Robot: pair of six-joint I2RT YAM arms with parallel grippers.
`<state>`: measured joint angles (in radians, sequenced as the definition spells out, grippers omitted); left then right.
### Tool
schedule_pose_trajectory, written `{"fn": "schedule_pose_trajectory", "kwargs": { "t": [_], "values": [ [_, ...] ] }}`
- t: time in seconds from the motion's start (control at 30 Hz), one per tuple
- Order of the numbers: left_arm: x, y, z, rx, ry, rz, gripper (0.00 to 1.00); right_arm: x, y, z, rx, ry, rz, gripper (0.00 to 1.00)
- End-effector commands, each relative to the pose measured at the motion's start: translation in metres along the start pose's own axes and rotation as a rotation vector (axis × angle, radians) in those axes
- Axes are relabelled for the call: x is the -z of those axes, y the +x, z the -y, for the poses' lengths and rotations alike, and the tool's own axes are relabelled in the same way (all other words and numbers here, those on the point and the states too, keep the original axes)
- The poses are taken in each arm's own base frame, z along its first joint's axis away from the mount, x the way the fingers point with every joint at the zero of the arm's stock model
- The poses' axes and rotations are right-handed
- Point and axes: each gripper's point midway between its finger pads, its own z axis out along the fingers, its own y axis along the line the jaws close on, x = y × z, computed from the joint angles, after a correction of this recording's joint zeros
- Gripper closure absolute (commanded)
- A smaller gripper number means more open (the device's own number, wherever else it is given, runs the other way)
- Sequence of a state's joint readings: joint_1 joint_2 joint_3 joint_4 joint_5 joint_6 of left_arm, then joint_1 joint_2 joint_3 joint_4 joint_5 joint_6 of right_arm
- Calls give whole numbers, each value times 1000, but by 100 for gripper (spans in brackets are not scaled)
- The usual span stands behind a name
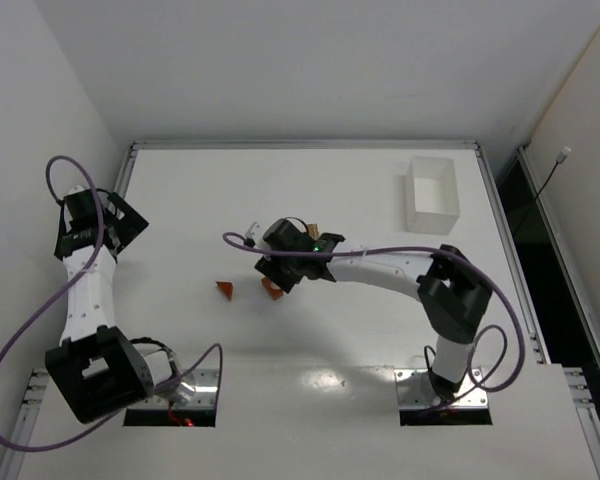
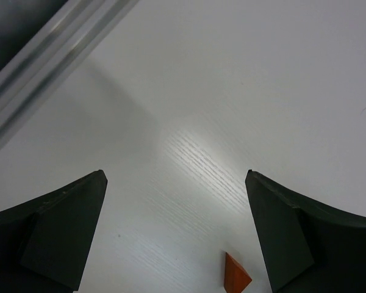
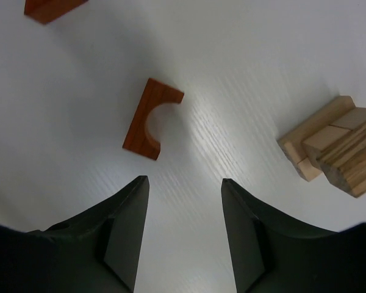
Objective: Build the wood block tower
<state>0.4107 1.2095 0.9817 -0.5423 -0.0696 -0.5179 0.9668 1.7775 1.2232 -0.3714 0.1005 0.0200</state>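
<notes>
a white rectangular tray (image 1: 432, 222) is seen standing on the white table (image 1: 330, 185), near its far right corner. the table's far edge is bordered by a metal rail (image 1: 300, 145).

No writing, label, brand, number or sign can be read in any view. The wood blocks (image 3: 329, 143), the tray (image 1: 432, 222) and the table (image 1: 330, 180) show only plain, unmarked surfaces.

Right hand (image 1: 278, 276) above reddish block (image 1: 272, 289); wedge (image 1: 225, 289) near it.
</notes>
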Motion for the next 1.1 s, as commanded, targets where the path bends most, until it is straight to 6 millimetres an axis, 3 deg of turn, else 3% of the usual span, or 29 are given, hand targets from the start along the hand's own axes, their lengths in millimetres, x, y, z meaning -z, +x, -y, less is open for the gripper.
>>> {"fn": "schedule_pose_trajectory", "kwargs": {
  "t": [0.0,0.03,0.1,0.2,0.57,0.73,1.07],
  "values": [
    [15,-10,-2,39,35,68,3,-9,-46,5,-147,60,100,52],
    [18,-14,-4,46,34,82,3,-21,-39,3,-155,58,63,52],
    [24,-18,-5,47,32,108,3,-26,-49,-4,-159,35,74,52],
    [27,-28,-8,50,9,139,0,-34,-41,-12,-158,19,39,52],
    [8,-26,-24,86,-36,80,0,-35,-23,-42,-139,-77,-3,53],
    [1,-26,-31,106,-44,55,0,-45,-16,-48,-146,-97,-35,53],
    [-6,-23,-30,112,-32,26,0,-63,-1,-36,-178,-71,-83,54]
  ]
}}
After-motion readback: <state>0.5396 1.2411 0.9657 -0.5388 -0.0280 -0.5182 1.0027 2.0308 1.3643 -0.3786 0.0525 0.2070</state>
